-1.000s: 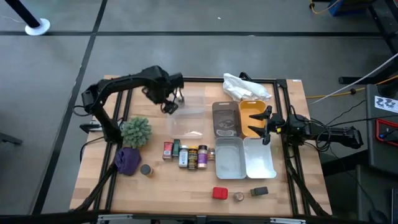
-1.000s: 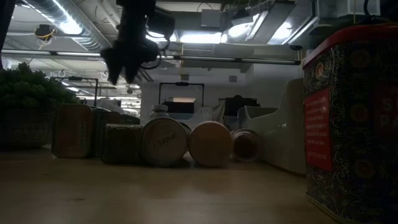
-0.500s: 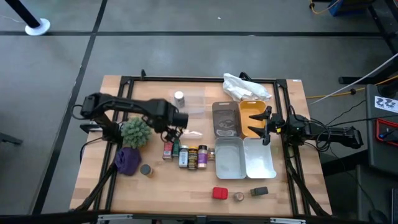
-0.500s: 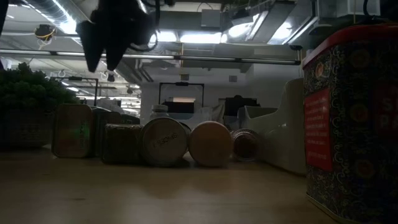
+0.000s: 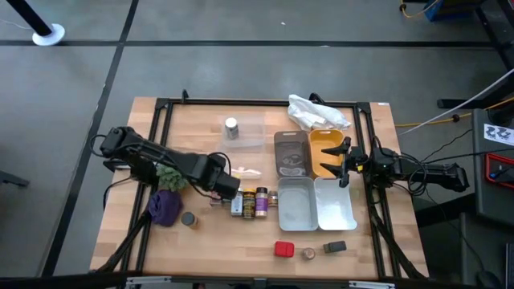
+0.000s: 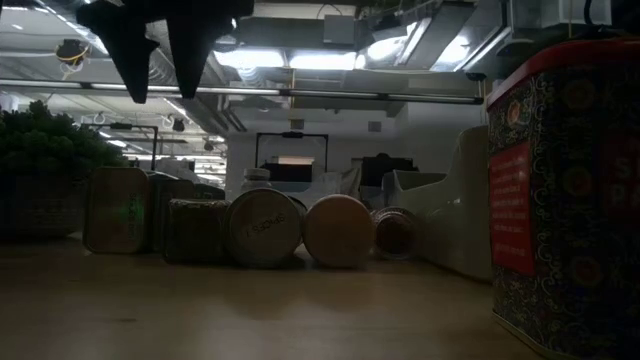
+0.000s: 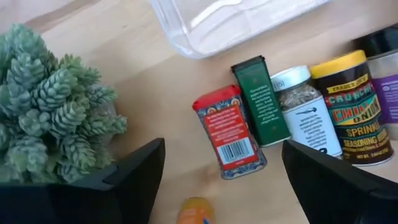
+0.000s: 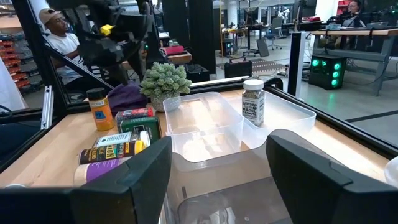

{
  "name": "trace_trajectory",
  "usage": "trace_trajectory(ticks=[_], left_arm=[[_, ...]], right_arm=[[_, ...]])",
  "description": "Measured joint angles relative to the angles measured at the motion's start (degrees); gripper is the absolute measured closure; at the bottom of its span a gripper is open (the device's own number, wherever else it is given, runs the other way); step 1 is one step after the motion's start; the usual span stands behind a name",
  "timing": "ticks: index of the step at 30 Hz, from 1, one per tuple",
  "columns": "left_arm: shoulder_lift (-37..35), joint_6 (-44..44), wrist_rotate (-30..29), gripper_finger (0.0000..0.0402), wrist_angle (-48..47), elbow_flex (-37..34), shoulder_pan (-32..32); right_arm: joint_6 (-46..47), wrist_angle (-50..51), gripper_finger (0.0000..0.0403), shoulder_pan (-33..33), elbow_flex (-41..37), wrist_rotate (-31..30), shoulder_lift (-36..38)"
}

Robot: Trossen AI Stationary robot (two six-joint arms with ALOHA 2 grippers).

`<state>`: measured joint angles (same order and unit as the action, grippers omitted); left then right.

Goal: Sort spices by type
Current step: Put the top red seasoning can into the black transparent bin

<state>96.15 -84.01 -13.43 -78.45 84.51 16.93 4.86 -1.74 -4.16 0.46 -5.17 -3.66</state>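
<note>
While the left gripper (image 5: pixel 227 186) hangs wide open and empty over the red tin (image 7: pixel 229 131), that tin lies beside a green tin (image 7: pixel 261 99) and jars, near the plant (image 7: pixel 46 106); the right gripper (image 5: pixel 345 160), half-open, waits apart

High view evenly lit, soft shadows, sharp. Low view dim, backlit by ceiling strip lights (image 6: pixel 300 60); tins in silhouette, red tin (image 6: pixel 565 190) at edge soft. Left wrist view bright, near fingers blurred. Right wrist view bright, fingers defocused.
</note>
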Motion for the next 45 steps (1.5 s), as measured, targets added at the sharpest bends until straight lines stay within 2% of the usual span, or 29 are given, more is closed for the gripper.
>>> trace_trajectory(ticks=[4,9,14,32,41,45], left_arm=[[0.95,-3.39,-0.72,0.0094,1.61,-1.19,1.85],[1.01,-4.48,-0.72,0.0094,10.71,-7.65,2.99],[0.99,-5.58,-0.61,0.0094,14.91,-12.17,2.97],[0.94,-7.32,1.12,0.0094,18.59,-19.2,2.97],[0.93,-7.31,3.42,0.0094,26.21,-24.34,2.97],[0.93,-7.14,5.36,0.0113,27.07,-25.84,2.95]], right_arm=[[0.0,0.04,0.0143,0.0,0.01,-0.02,-0.01],[0.0,0.04,0.0143,0.0,-0.01,0.16,0.0],[0.0,0.08,0.0143,0.02,-0.01,0.24,-0.01],[0.0,0.09,0.0143,0.0,0.0,0.26,0.0],[0.0,0.09,0.0143,0.01,0.0,0.28,-0.02],[0.0,0.09,0.0143,0.0,0.0,0.28,-0.01]])
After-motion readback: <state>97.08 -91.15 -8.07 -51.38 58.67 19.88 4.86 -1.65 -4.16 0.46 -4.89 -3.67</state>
